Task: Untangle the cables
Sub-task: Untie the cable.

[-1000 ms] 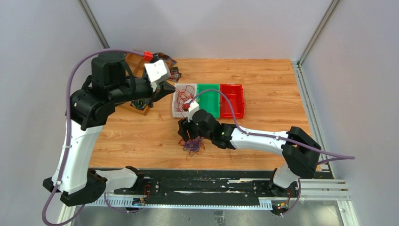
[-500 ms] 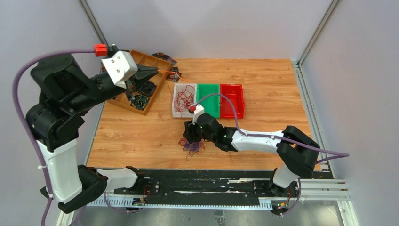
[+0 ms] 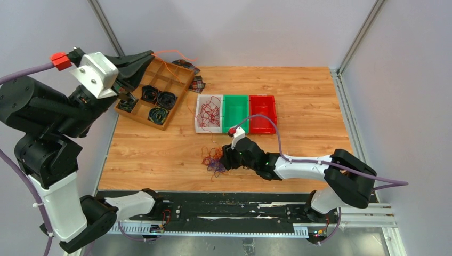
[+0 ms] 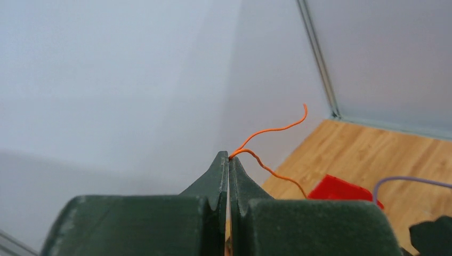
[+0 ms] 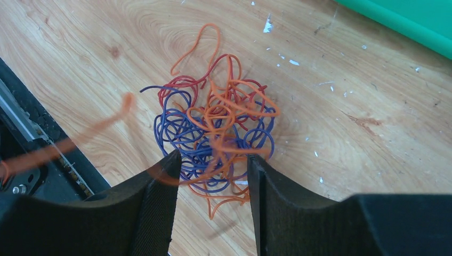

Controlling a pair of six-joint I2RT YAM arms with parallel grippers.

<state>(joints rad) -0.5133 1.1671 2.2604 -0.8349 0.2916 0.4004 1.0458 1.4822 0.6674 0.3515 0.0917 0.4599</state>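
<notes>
The cables lie as a small clump of orange, red and purple wires on the wooden table near its front edge. My right gripper is low at the clump's right side. It is open, its fingers straddling the clump's near edge, and a blurred orange strand crosses between them. My left gripper is raised high at the back left. It is shut on one orange wire, which curls away from the fingertips.
Behind the clump stand a white bin holding red wires, a green bin and a red bin. A wooden divided tray with black coiled bundles sits at the back left. Dark plaid pieces lie nearby.
My left arm swung up and back to the left, lifting the orange wire away from the bins. My right gripper shifted toward the table's front and its jaws narrowed a little.
</notes>
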